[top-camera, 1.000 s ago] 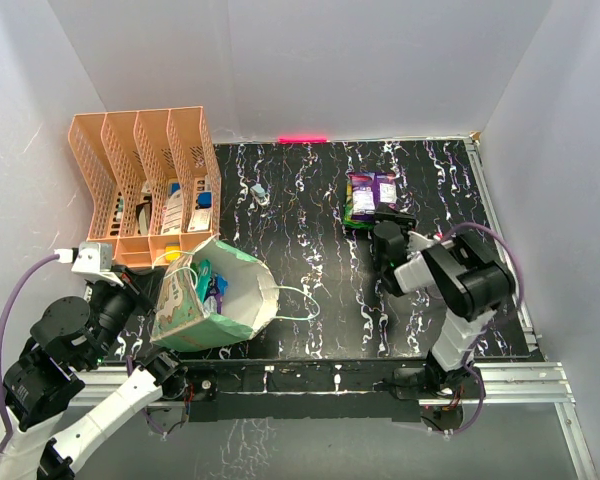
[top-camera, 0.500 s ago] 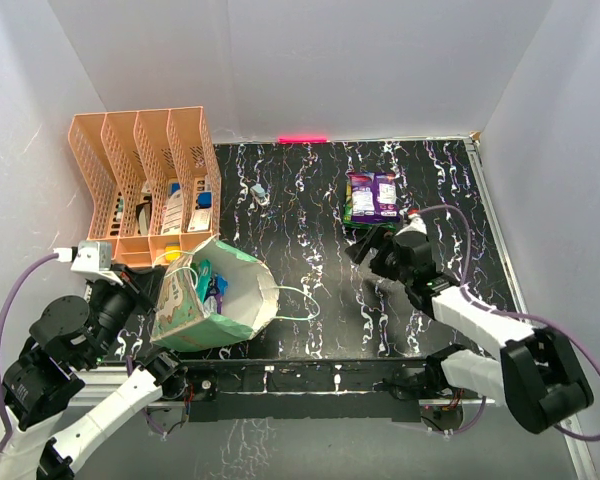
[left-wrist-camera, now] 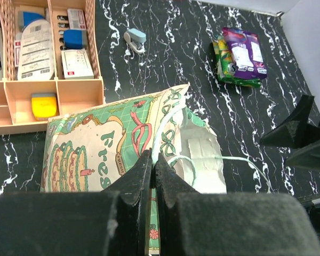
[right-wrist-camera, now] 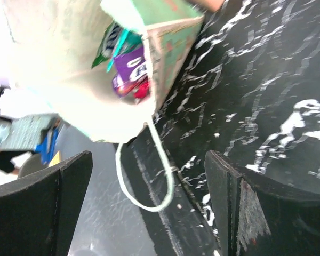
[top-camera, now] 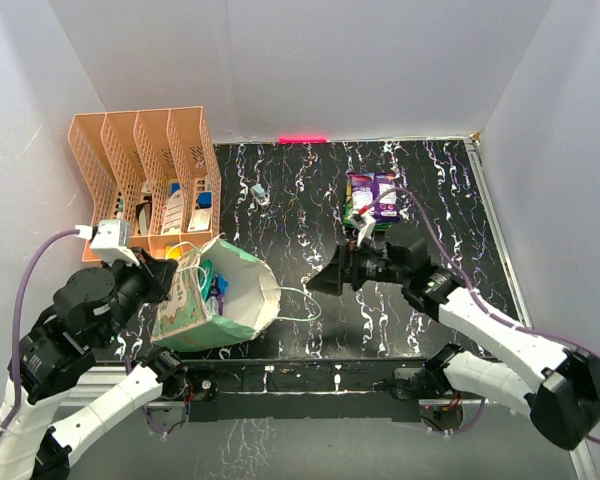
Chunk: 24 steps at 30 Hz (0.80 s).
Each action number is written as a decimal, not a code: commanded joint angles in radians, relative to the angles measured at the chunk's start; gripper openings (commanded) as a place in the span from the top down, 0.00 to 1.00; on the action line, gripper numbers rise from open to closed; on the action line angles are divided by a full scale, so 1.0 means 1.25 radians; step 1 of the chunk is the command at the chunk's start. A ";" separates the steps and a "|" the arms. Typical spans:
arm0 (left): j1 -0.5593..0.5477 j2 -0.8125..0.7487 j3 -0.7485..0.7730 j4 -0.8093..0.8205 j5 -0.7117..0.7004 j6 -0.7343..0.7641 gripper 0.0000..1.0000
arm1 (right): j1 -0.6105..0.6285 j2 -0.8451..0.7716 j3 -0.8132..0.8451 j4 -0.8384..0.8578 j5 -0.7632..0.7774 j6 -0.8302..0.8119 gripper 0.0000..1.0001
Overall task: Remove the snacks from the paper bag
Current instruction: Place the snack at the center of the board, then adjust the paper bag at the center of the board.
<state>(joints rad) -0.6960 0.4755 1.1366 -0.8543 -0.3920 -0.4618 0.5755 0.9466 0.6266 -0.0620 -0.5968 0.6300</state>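
The paper bag (top-camera: 235, 300) lies on its side at the front left, its mouth facing right. My left gripper (top-camera: 175, 270) is shut on its thin string handle at the upper rim, as the left wrist view (left-wrist-camera: 153, 160) shows. Inside the bag (right-wrist-camera: 64, 90) I see a purple packet (right-wrist-camera: 130, 66), a teal one (right-wrist-camera: 114, 40) and a red one (right-wrist-camera: 141, 90). My right gripper (top-camera: 315, 282) is open and empty, a short way right of the mouth and pointing at it. The other string handle (right-wrist-camera: 149, 176) lies between its fingers (right-wrist-camera: 245, 197). A purple packet (top-camera: 372, 190) on a green one (left-wrist-camera: 224, 64) lies at the back right.
An orange slotted file rack (top-camera: 145, 185) with small boxes stands at the back left, just behind the bag. A small pale stapler-like item (left-wrist-camera: 134, 38) lies on the black marbled table (top-camera: 300, 215) behind the bag. White walls close in on three sides.
My right arm has swung left from beside the purple and green packets to the bag's mouth. My left arm has shifted slightly right at the bag's rim.
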 commanded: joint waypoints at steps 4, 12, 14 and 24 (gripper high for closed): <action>-0.003 0.079 0.075 -0.096 0.007 -0.041 1.00 | 0.114 0.153 0.025 0.167 -0.074 0.013 0.18; -0.003 0.084 0.082 -0.095 0.031 -0.043 1.00 | 0.164 0.206 0.044 0.148 -0.063 -0.020 0.73; -0.003 0.088 0.079 -0.068 0.053 -0.037 1.00 | 0.175 0.188 0.046 0.116 -0.044 -0.008 0.90; -0.003 0.263 0.064 0.257 0.283 -0.086 1.00 | 0.500 0.060 -0.053 0.272 0.225 -0.017 0.93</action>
<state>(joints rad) -0.6960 0.6815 1.2030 -0.7158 -0.1871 -0.5442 1.0756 1.0538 0.5873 0.1196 -0.5232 0.6071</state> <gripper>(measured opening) 0.013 0.080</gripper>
